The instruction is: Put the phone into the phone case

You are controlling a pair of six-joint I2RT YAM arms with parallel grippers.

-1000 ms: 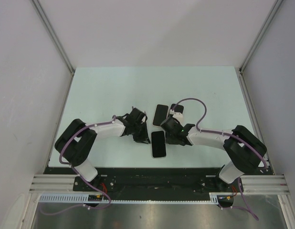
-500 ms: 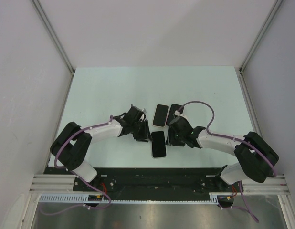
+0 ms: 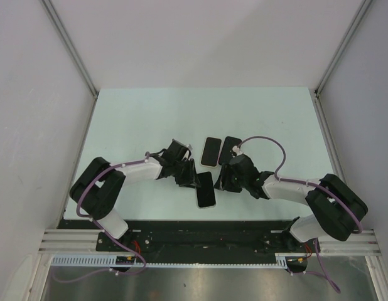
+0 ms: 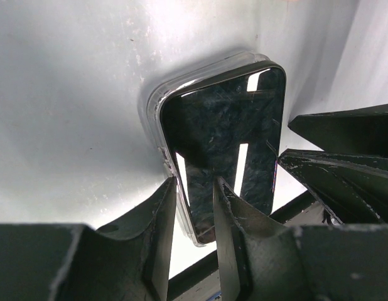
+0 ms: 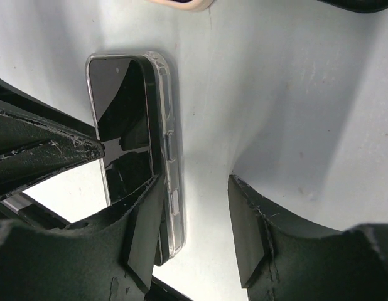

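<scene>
The phone [image 3: 206, 189], with a black screen, lies flat inside the clear phone case [image 4: 153, 106] near the table's front edge. The case's rim shows along the phone's sides [image 5: 171, 163]; I cannot tell whether the phone is fully seated. My left gripper [image 4: 194, 183] is open and straddles the phone's long left edge, one finger [image 4: 230, 216] over the screen. My right gripper [image 5: 195, 180] is open at the opposite long edge, one finger [image 5: 147, 219] against the phone and the other standing well off it. In the top view the left gripper [image 3: 191, 177] and right gripper [image 3: 224, 180] flank the phone.
Two more dark slabs lie side by side just behind the grippers, one with a pale rim [image 3: 211, 151] and one dark [image 3: 230, 147]. The black front rail [image 3: 200, 229] runs close in front of the phone's near end. Grey walls enclose the table on three sides.
Both grippers have opened wider. The right gripper is still at the phone's right edge. The phone and case have shifted slightly left and turned a little.
</scene>
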